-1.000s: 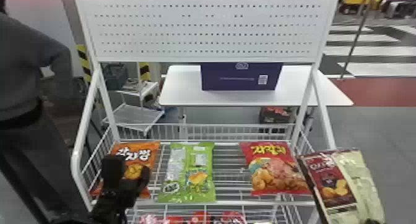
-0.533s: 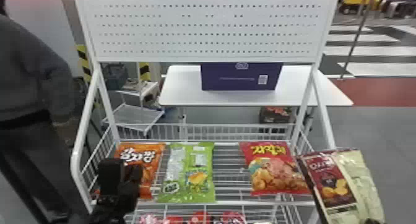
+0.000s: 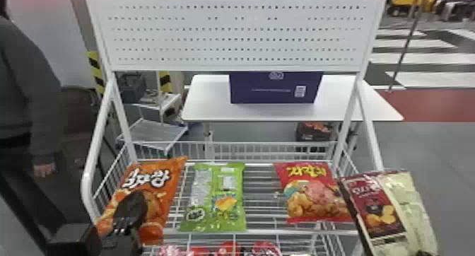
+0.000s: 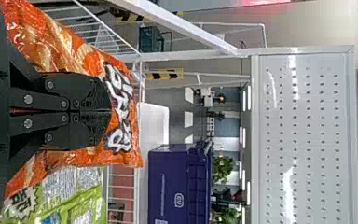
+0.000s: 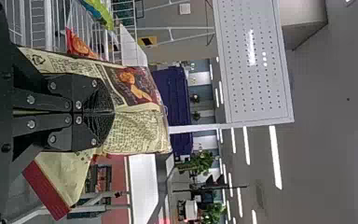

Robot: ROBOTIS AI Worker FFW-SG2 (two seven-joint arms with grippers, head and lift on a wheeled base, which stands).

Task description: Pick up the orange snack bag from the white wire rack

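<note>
Left claw (image 3: 132, 206): clenched on the orange snack bag (image 3: 170, 167), its two fingers closed together at the printed front. The bag is tilted, at the left end of the white wire rack (image 3: 261, 233); contact with the wires cannot be determined. A green bag (image 3: 231, 188) lies just beside it, and a red bag (image 3: 311, 193) lies toward the rack's right end. Right claw (image 3: 423, 251): grasping a cream-and-maroon bag (image 3: 385, 209) at the rack's right side. Behind the rack, a purple box (image 3: 268, 87) sits on a white bench (image 3: 206, 99).
</note>
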